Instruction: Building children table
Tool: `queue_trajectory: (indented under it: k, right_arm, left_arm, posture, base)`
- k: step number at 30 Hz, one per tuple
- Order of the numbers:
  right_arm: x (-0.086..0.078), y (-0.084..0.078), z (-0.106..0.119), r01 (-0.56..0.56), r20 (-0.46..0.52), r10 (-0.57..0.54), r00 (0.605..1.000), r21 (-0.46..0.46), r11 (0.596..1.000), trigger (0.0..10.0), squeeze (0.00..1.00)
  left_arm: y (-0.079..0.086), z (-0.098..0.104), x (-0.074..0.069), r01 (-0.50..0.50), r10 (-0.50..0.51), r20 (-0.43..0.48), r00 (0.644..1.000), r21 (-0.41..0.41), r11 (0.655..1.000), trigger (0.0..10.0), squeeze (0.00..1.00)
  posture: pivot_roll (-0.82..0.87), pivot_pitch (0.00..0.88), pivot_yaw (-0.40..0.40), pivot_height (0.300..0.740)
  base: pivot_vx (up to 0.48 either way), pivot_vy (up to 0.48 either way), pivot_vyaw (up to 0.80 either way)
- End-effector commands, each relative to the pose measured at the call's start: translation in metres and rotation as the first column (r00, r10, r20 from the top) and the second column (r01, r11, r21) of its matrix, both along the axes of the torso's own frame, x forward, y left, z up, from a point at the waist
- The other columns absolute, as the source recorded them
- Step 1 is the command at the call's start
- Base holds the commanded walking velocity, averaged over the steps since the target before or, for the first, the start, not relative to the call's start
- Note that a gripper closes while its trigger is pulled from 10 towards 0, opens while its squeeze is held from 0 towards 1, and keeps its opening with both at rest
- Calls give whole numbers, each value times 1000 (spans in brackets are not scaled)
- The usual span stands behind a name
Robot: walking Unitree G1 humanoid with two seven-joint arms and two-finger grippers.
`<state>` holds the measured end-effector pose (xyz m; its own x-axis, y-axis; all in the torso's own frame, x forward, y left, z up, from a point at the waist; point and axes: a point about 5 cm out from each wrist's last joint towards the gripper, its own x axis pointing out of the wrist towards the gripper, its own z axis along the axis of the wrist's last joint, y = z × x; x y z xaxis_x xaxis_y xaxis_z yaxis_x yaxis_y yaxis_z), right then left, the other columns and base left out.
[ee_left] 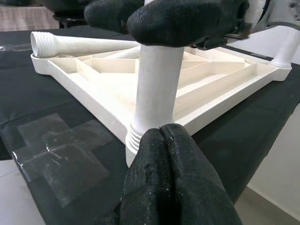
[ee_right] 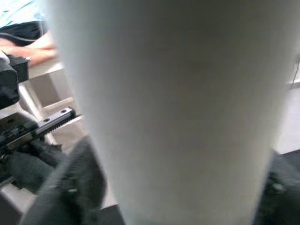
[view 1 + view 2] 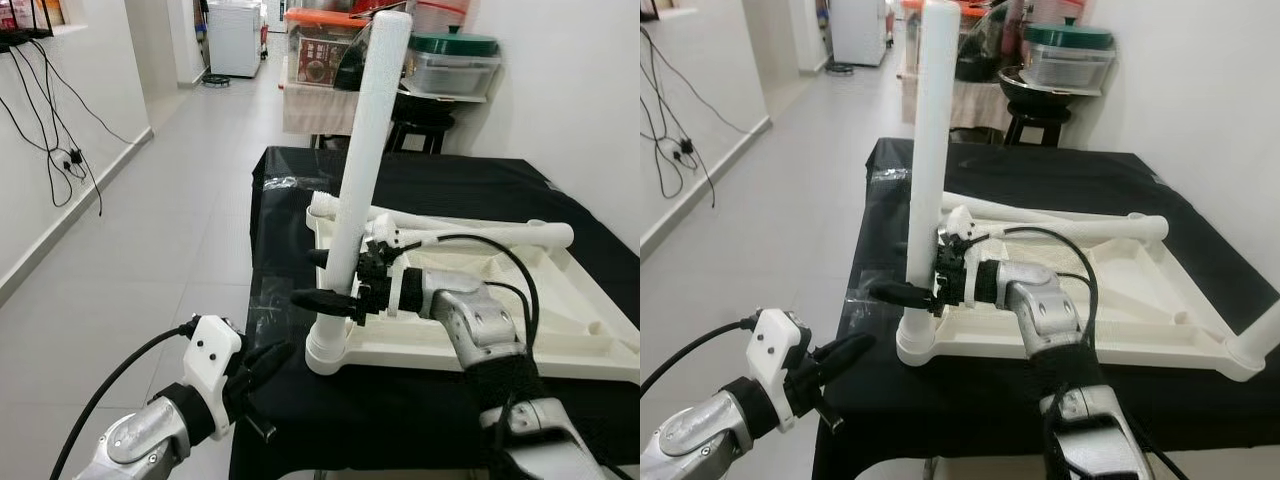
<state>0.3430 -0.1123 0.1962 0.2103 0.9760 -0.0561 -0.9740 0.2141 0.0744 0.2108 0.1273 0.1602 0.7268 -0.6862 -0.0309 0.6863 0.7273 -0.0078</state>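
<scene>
The upright white plastic table leg [image 3: 362, 170] is clasped by the right gripper [image 3: 335, 290] above the upturned white tabletop [image 3: 560, 345]; the left gripper [image 3: 268, 362] is held clenched, empty, nearby.

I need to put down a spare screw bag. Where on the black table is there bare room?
Bare cloth lies on the black table beyond the upturned tabletop, toward the stool. The near left corner is crowded: the right pincer grips the upright leg there, and the left pincer hovers just off the edge.
</scene>
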Motion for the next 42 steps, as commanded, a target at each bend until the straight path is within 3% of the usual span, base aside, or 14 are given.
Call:
queue_trajectory:
  k: [1,15,18,22,25,26,31,32,34,35,39,40,41,42]
  right_arm:
    - [4,-6,-1,-29,-24,29,999,-12,999,0,0]
    - [-1,-4,-16,342,-10,-342,940,-38,939,0,0]
    - [-33,25,-55,648,-132,-647,751,-43,760,0,0]
    - [-47,35,-60,743,-187,-738,649,-52,667,0,0]
    - [-45,35,-61,739,-181,-735,653,-59,671,0,0]
    - [-36,28,-56,720,-136,-722,679,-73,691,10000,0]
    - [-17,-2,-41,701,-33,-707,707,-97,706,10000,0]
    - [-12,-12,-35,666,-4,-669,743,-101,740,10000,506]
    - [-12,-12,-35,666,-4,-669,743,-101,740,10000,506]
    - [-11,-19,-31,638,3,-642,767,-110,762,10000,1000]
    - [-7,-29,-17,567,25,-568,823,-93,818,10000,1000]
    - [-6,-32,-8,500,48,-497,866,-70,863,10000,741]
    - [-6,-32,-8,500,48,-497,866,-70,863,10000,741]
    - [-8,-34,1,397,57,-395,917,-39,917,10000,0]
  left_arm:
    - [-1,-4,-2,-7,7,-5,1000,13,1000,10000,0]
    - [-2,16,-19,-108,110,170,979,-23,994,10000,0]
    - [-5,18,-29,-136,139,162,977,-30,990,10000,0]
    - [-6,12,-34,-145,136,163,977,41,989,10000,0]
    - [-5,9,-34,-144,133,165,977,57,988,10000,0]
    - [-3,7,-36,-164,152,169,974,58,985,10000,0]
    - [6,1,-38,-257,252,148,956,12,966,10000,0]
    - [8,-1,-39,-283,281,135,950,-2,959,10000,0]
    - [8,-1,-39,-283,281,135,950,-2,959,10000,0]
    - [9,-3,-40,-299,298,127,946,-11,954,10000,0]
    - [8,-3,-41,-307,306,134,943,-15,952,10000,0]
    - [7,-3,-40,-304,302,147,942,-12,953,10000,0]
    - [7,-3,-40,-304,302,147,942,-12,953,10000,0]
    - [5,-3,-39,-305,303,157,940,-13,952,10000,0]
  posture:
    - [50,0,-120,740]
    - [29,0,-115,740]
    - [18,0,-100,740]
    - [6,0,-78,740]
    - [6,0,-78,740]
    - [5,0,-78,740]
    - [13,0,-83,740]
    - [20,0,-85,740]
    - [20,0,-85,740]
    - [20,0,-86,740]
    - [25,0,-88,740]
    - [31,0,-94,740]
    - [31,0,-94,740]
    - [39,0,-97,740]
  base:
    - [0,0,0]
    - [0,0,0]
    - [0,0,0]
    - [0,0,0]
    - [0,0,0]
    - [0,0,0]
    - [0,0,0]
    - [0,0,0]
    - [0,0,0]
    - [0,0,0]
    - [0,0,0]
    - [0,0,0]
    - [0,0,0]
    - [0,0,0]
